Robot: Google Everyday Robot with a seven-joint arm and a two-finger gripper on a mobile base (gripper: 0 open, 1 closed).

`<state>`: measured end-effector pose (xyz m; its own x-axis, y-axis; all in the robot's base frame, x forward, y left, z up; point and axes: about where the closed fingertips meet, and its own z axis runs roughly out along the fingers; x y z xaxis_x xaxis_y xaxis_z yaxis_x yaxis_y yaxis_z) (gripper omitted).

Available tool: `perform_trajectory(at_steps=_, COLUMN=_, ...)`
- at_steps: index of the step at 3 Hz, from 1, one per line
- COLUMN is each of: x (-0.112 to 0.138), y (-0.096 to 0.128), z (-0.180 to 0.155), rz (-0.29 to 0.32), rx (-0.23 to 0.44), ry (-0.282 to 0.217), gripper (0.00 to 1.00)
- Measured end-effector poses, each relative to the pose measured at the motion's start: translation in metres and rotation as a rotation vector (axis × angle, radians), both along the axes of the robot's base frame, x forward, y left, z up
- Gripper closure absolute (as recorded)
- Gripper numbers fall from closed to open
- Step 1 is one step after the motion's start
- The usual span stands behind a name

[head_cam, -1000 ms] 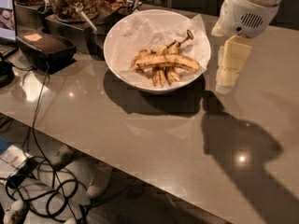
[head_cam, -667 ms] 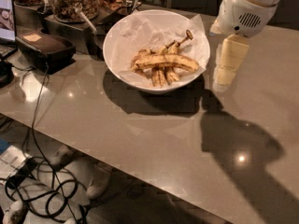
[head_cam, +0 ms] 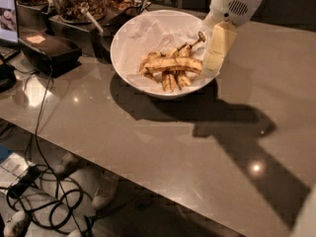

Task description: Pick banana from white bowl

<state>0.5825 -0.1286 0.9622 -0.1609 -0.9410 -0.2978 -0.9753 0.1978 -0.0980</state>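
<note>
The white bowl (head_cam: 129, 38) stands on the grey counter, lined with crumpled white paper. Several overripe bananas lie in it. The banana (head_cam: 173, 64), the longest one, lies across the top of the pile, yellow with brown streaks. My gripper (head_cam: 216, 53) hangs from the white arm at the top right. Its cream-coloured fingers hang over the bowl's right rim, just right of the banana's end. It holds nothing.
A black box (head_cam: 49, 51) with a cable sits on the counter's left. Containers of snacks (head_cam: 79, 1) stand behind the bowl. A laptop screen (head_cam: 9, 14) shows at far left. Cables lie on the floor below the counter's front edge (head_cam: 148, 181).
My gripper has moved left, from beside the bowl to over its right rim, closer to the bananas. The bananas have not moved.
</note>
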Motion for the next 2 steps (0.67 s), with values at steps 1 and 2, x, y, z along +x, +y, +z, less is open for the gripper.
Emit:
perform_trajectory(at_steps=1, x=0.031, y=0.018, z=-0.002, rz=0.001, rx=0.04, ry=0.004, gripper=0.0)
perform_trajectory(at_steps=2, x=0.041, y=0.021, z=0.002, rz=-0.008, rx=0.057, ry=-0.036, gripper=0.0)
